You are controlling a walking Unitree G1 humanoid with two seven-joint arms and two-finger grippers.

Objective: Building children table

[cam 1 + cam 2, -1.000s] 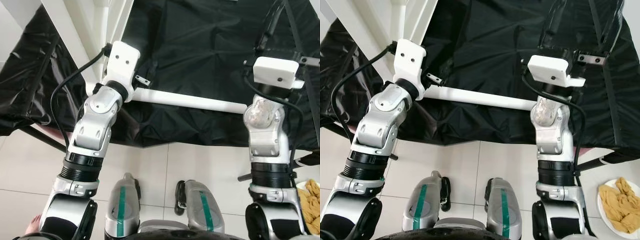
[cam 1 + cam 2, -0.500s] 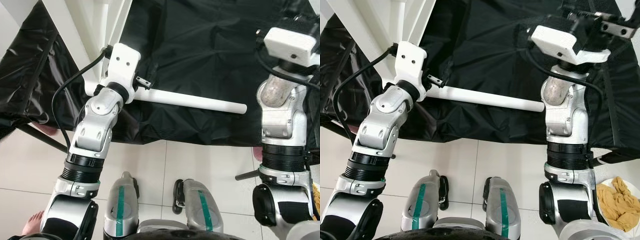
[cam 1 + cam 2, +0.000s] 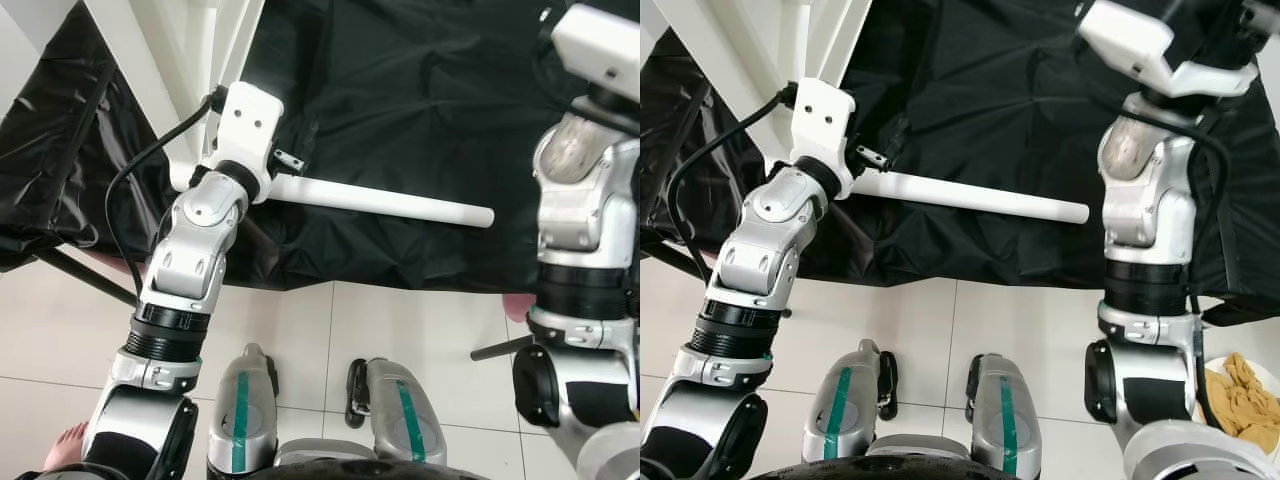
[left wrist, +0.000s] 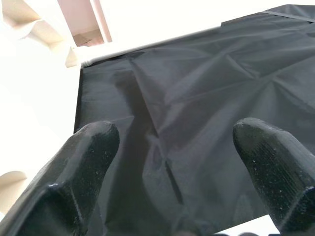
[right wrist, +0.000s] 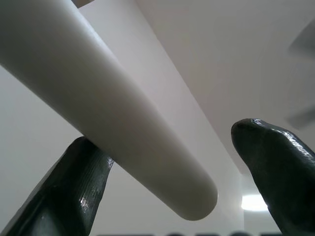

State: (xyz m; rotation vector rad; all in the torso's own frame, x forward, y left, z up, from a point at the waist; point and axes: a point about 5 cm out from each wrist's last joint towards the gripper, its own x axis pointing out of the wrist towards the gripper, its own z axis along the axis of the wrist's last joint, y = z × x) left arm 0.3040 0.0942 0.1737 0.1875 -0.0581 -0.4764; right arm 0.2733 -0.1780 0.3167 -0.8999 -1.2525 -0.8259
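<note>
— Step in hand?

— Probably leg fitting, early on. Leg lying flat on the black sheet, along its near edge, one end by the left arm, the other end free and pointing toward the right arm. White frame standing at the sheet's far left corner, joined to that leg.

— Left gripper?

— Fingers apart, nothing between them, hovering over bare sheet near the leg's left end.

— And the right gripper?

— Raised high by the sheet's right edge, pointing up at a ceiling. Fingers apart. A second white rod resting against one finger, clear of the other. Hard to call that a firm hold.

— Next move?

— At a guess: lower the left gripper onto the leg near its left end, close around it, then hold that end steady in the frame. Needs a square grasp.
</note>
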